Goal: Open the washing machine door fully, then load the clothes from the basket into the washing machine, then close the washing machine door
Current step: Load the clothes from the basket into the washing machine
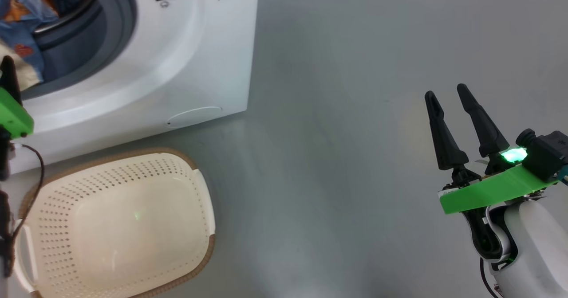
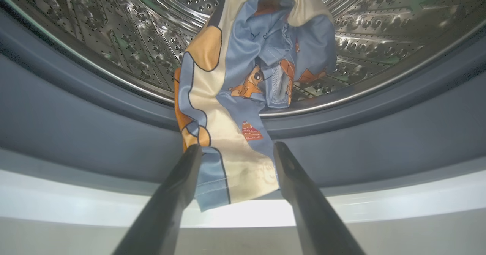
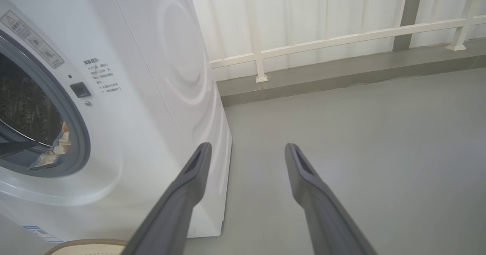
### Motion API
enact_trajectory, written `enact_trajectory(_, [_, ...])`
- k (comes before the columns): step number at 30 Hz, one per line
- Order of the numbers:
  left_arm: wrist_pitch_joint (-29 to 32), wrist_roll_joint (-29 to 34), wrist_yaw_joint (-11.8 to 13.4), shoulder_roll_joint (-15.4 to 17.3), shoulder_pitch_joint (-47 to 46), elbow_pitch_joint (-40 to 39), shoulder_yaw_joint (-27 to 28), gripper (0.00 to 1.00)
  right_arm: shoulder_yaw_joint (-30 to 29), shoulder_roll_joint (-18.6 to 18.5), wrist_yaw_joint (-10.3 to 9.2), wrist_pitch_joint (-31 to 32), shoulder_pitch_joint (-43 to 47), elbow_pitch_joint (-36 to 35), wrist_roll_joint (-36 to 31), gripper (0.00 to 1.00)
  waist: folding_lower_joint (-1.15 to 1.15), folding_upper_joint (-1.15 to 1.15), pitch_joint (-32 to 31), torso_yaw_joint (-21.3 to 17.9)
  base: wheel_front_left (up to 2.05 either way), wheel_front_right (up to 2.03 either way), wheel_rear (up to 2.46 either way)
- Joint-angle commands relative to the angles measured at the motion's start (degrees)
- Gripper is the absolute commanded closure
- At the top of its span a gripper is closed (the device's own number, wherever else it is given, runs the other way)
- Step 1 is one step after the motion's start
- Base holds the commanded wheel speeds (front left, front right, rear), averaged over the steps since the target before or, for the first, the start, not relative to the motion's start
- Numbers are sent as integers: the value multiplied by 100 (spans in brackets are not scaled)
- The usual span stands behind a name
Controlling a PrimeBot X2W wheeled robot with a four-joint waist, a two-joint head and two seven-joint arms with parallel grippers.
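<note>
The left hand is wide, the clothes draped over the drum lip, tail between its fingers (hanging too far out to count as loaded, probably); the right hand, wide too, waits apart.

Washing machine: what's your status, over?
Left tool open, right tool open. Clothes in drum, one end hanging out over the grey ring. Basket empty.

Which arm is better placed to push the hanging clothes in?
Left, probably: the left gripper is open at the clothes draped over the grey ring; the right gripper hangs over the floor.
</note>
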Motion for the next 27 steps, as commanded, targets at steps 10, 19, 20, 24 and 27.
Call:
enact_trajectory(10, [571, 249, 285, 562, -792, 458, -152, 0, 70, 17, 25, -46, -104, -120, 57, 0, -1, 0, 253, -272, 0, 0, 0])
enact_trajectory(19, [1297, 514, 557, 679, -1149, 909, -477, 0, 1, 65, 25, -46, -118, -119, 56, 0, -1, 0, 321, -337, 0, 0, 0])
enact_trajectory(20, [1391, 517, 579, 681, -1178, 953, -494, 0, -7, 65, 25, -46, -118, -122, 56, 0, -1, 0, 328, -335, 0, 0, 0])
enact_trajectory(24, [1629, 559, 645, 708, -1249, 1048, -579, 0, -41, 74, 25, -46, -125, -124, 57, 0, -1, 0, 353, -326, 0, 0, 0])
enact_trajectory(27, [1681, 510, 632, 702, -1273, 1065, -562, 55, -50, 79, 25, -46, -132, -126, 56, 0, -1, 0, 365, -318, 0, 0, 0])
